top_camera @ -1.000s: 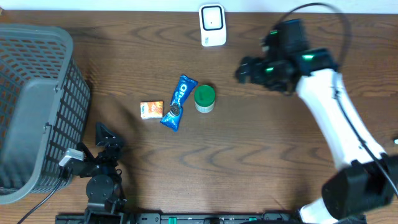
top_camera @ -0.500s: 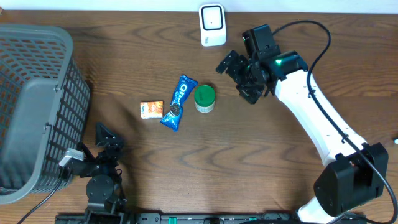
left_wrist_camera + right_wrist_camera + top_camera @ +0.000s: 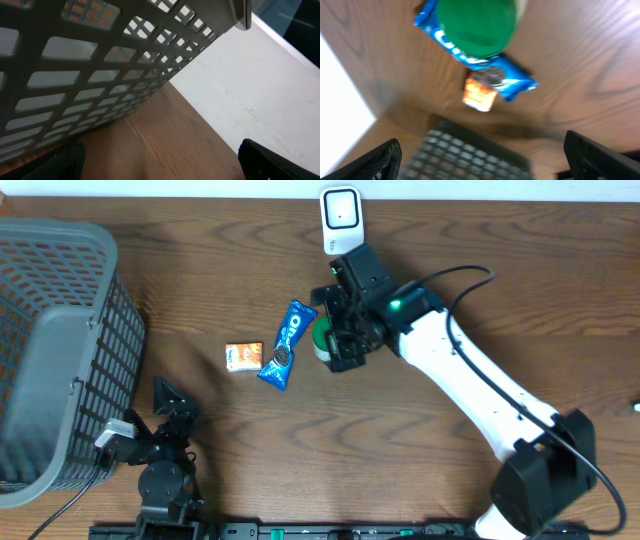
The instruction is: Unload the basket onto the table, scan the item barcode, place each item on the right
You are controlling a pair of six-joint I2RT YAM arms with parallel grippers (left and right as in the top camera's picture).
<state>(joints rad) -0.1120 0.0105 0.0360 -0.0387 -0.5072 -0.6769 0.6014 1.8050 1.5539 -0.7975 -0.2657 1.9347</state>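
- Overhead view: the right tool (image 3: pixel 335 332) hangs over the green-lidded tub (image 3: pixel 320 340) with its jaws spread wide and gripping nothing; one jaw is on the tub's far side and one on its near side; whether either touches it I cannot tell.
- Edges: the scanner (image 3: pixel 341 220) stands near, beyond the tool, at the far edge of the tabletop (image 3: pixel 420 440); bare wood lies open to the tool's right and on its near side.
- Left of the tool the room is tighter; the Oreo pack (image 3: pixel 288 345) lies just beside the tub, the orange packet (image 3: pixel 243 356) is just past it, and the grey basket (image 3: pixel 60 350) is well apart further left.
- The tub stands upright, lid up; it is round from above, so no long axis shows.
- The Oreo pack's long axis runs diagonally; its far end is nearest the tool and its near end points left.
- The left tool (image 3: pixel 172 405) sits low at the near left beside the basket wall; its jaws are open and empty.
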